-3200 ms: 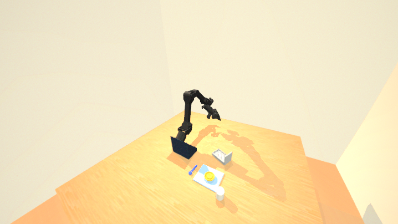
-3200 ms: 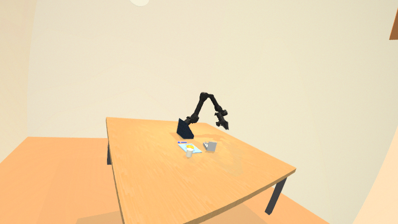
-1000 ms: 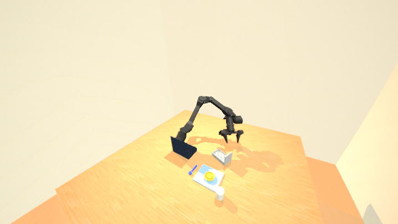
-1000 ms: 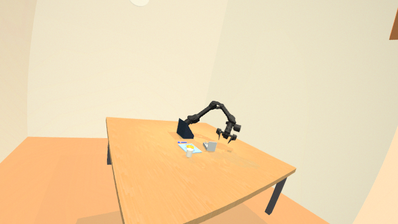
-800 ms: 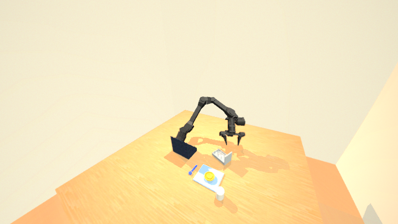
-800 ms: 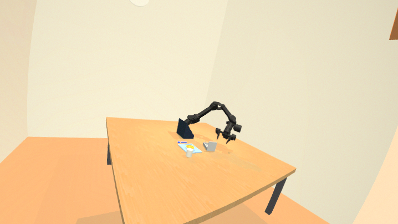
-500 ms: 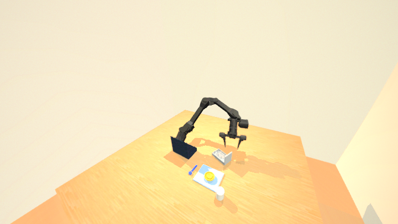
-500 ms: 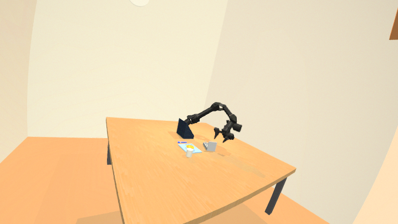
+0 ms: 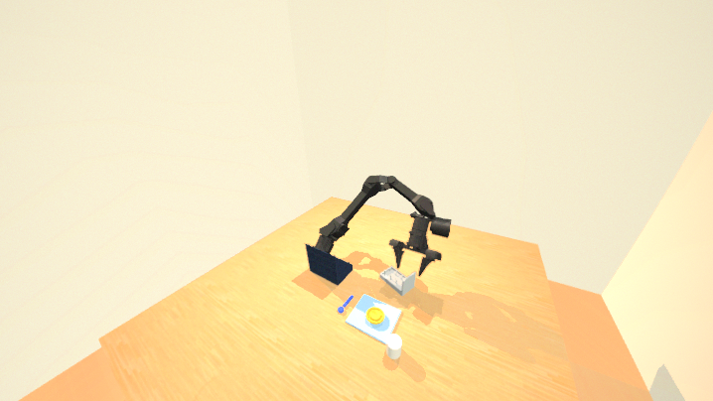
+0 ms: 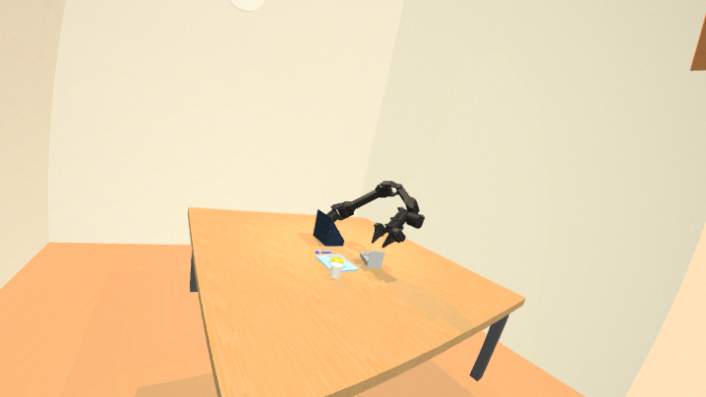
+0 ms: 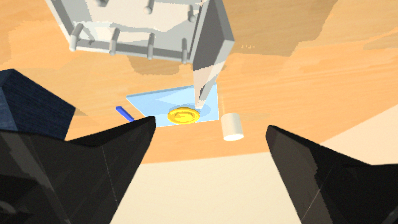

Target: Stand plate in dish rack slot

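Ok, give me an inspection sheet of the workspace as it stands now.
Surface: wooden table, shadows under the arm.
Job's things: yellow plate flat on the light blue mat; grey dish rack beside it, slots empty.
Clutter: white cup by the mat's corner; blue spoon; dark blue box at the arm's base.
Grippers: gripper open, holding nothing, above the rack.
Cables: nothing seen.
Surroundings: cream walls, orange floor.

- One round yellow plate (image 9: 374,315), lower centre of the top view.
- One light-blue rectangular mat (image 9: 359,318) under it.
- One grey dish rack (image 9: 397,279) with upright pegs.
- One white cylindrical cup (image 9: 393,345).
- One small blue stick-shaped utensil (image 9: 345,304).
- One dark-blue wedge-shaped block (image 9: 327,264).
- One wooden table (image 10: 296,315).
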Controlling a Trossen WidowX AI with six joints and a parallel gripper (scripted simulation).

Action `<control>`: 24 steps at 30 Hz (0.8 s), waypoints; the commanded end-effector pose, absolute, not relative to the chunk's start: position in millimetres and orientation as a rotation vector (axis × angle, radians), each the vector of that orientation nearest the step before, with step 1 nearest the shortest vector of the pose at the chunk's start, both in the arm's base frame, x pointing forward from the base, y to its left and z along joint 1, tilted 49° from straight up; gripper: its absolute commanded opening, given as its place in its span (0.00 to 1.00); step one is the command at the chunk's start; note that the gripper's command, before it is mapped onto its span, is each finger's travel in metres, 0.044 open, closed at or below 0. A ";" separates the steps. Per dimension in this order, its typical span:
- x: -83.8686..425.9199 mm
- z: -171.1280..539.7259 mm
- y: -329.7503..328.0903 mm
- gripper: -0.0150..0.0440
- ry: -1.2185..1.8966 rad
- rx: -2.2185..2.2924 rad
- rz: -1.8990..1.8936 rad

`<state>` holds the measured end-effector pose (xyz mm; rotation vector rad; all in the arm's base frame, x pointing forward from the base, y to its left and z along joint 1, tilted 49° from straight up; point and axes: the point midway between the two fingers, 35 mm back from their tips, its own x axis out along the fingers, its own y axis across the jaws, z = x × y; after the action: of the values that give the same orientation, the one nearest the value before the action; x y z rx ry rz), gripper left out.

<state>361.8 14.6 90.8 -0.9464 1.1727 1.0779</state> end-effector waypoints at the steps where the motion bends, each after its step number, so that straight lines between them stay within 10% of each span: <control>1: 360.8 80.9 -2.5 0.93 1.220 -0.835 1.053; 24: 340.7 43.5 -84.1 0.93 1.408 -0.108 0.874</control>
<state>344.1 -73.3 49.4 -0.2204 1.3890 0.9048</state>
